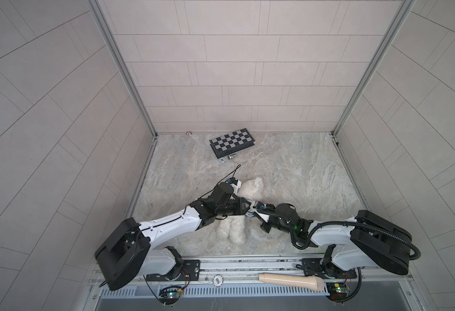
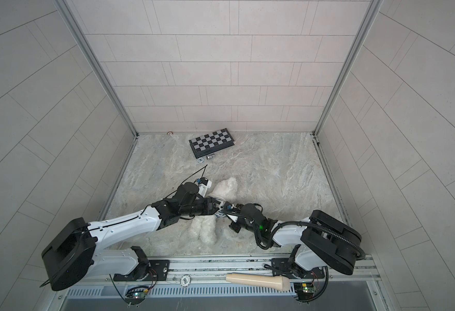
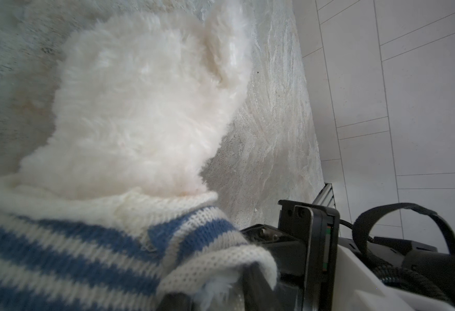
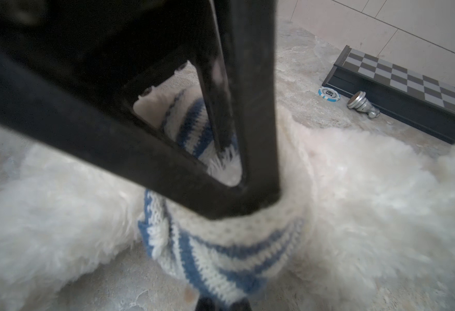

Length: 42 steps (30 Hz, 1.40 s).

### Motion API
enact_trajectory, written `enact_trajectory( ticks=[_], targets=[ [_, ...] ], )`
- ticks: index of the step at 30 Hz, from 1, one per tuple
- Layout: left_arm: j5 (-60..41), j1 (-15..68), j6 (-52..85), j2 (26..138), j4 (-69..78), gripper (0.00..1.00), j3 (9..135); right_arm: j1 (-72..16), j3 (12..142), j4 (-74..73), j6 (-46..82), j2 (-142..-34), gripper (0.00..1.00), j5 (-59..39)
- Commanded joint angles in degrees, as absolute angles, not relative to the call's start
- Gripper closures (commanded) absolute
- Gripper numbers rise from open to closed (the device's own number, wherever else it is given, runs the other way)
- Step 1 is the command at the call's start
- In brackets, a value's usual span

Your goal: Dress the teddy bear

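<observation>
Reaching in from lower left, left end effector (image 1: 243, 208) hangs over the middle of teddy bear (image 1: 251, 186); can't tell whether it is spread or pinching. Bear lies on marble worktop (image 1: 301, 172), lower centre in both top views, head toward frame top, legs toward bottom edge. Striped sweater (image 3: 59, 242) collar is round its neck. Poker chip (image 1: 222, 161), silver chess piece (image 1: 231, 157) and chessboard (image 1: 233, 142) sit upper centre, close together. From lower right, right end effector (image 4: 221, 305) is pressed together, pinching sweater hem.
</observation>
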<state>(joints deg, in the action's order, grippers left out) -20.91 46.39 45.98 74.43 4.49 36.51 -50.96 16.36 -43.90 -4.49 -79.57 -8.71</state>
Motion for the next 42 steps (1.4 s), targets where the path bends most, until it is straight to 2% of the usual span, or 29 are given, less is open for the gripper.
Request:
enact_trajectory(
  ticks=[1,5,7,9,13,17,21,26,33,37,42],
  targets=[
    [-18.2,47.9,43.9,75.9,-6.3,0.67,38.0,-51.2,16.4,-50.8,-5.0,-79.0,1.00,-8.0],
    [-17.9,48.8,43.7,77.1,-7.6,0.68,39.0,-51.4,16.5,-51.9,-5.0,-79.1,1.00,-8.1],
    [-17.2,49.5,43.3,78.0,-9.1,0.62,40.0,-51.5,16.8,-52.0,-5.1,-79.3,1.00,-8.1],
    [-16.5,49.9,43.2,78.7,-9.6,0.61,40.3,-51.7,16.9,-52.5,-5.1,-79.4,1.00,-8.0],
    [-15.4,50.2,44.0,79.4,-9.0,0.70,39.6,-52.0,17.2,-53.2,-5.2,-79.9,1.00,-8.3],
    [-15.1,50.3,44.4,79.4,-8.1,0.88,39.1,-52.2,17.1,-55.0,-4.9,-80.6,1.00,-8.3],
    [-15.3,50.4,44.6,78.5,-7.2,1.00,38.6,-52.2,17.2,-55.0,-4.8,-80.6,1.00,-8.4],
    [-16.5,49.8,44.1,75.0,-4.9,1.00,37.8,-52.2,16.2,-52.2,-4.3,-79.1,1.00,-5.9],
    [-25.4,43.5,48.5,64.2,9.6,1.00,31.8,-52.2,12.2,-48.5,-2.2,-75.1,1.00,-0.4],
    [-29.5,40.7,50.4,61.0,12.6,1.00,30.6,-52.2,12.2,-44.2,-1.7,-72.8,1.00,3.1],
    [-34.5,38.3,56.1,58.5,25.1,1.00,25.9,-51.6,13.5,-39.2,0.1,-72.3,1.00,7.2]
  ],
)
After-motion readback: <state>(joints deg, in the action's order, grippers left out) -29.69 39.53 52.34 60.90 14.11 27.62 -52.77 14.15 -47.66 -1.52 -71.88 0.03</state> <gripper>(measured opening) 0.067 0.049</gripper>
